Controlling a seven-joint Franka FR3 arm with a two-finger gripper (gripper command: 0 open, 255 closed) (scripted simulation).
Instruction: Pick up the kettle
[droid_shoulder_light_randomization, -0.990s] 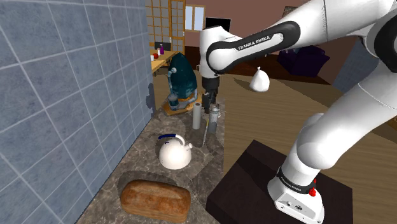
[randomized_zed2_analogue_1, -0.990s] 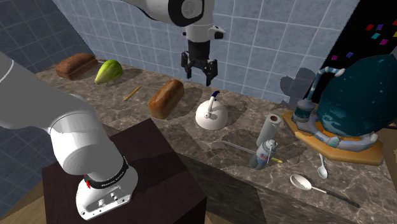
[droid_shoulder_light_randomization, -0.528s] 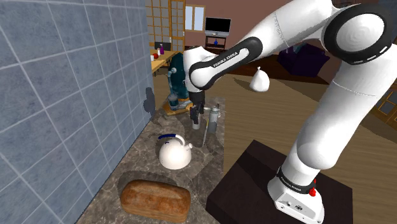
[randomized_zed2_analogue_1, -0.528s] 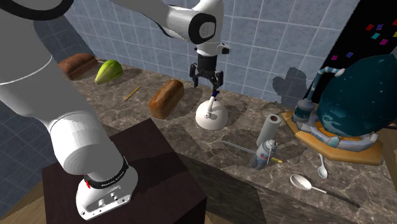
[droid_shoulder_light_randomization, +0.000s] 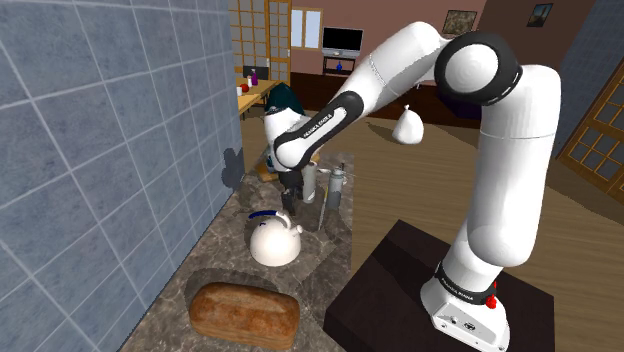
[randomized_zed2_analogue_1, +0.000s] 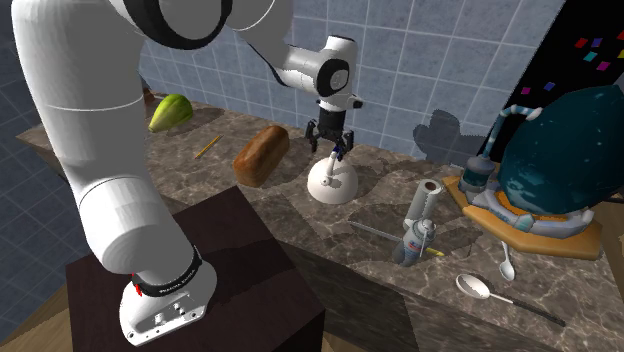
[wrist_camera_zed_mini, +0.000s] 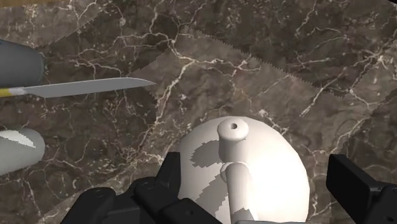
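White robot arm (droid_shoulder_light_randomization: 505, 190) made of thick, rounded, glossy sections. A large dark grey round joint (droid_shoulder_light_randomization: 478, 68) sits between two of them. Close to the hand, a black band (droid_shoulder_light_randomization: 312, 130) carries white lettering, too small to read. The gripper (randomized_zed2_analogue_1: 332, 150) is all black, with two blocky, square-ended fingers (wrist_camera_zed_mini: 356, 184). The lowest section widens into a white base (droid_shoulder_light_randomization: 462, 312) with small dark screw dots. A black ring (droid_shoulder_light_randomization: 455, 283) with white print circles just above it. In the shoulder view, a red spot (droid_shoulder_light_randomization: 491, 298) marks the base at 2 o'clock.
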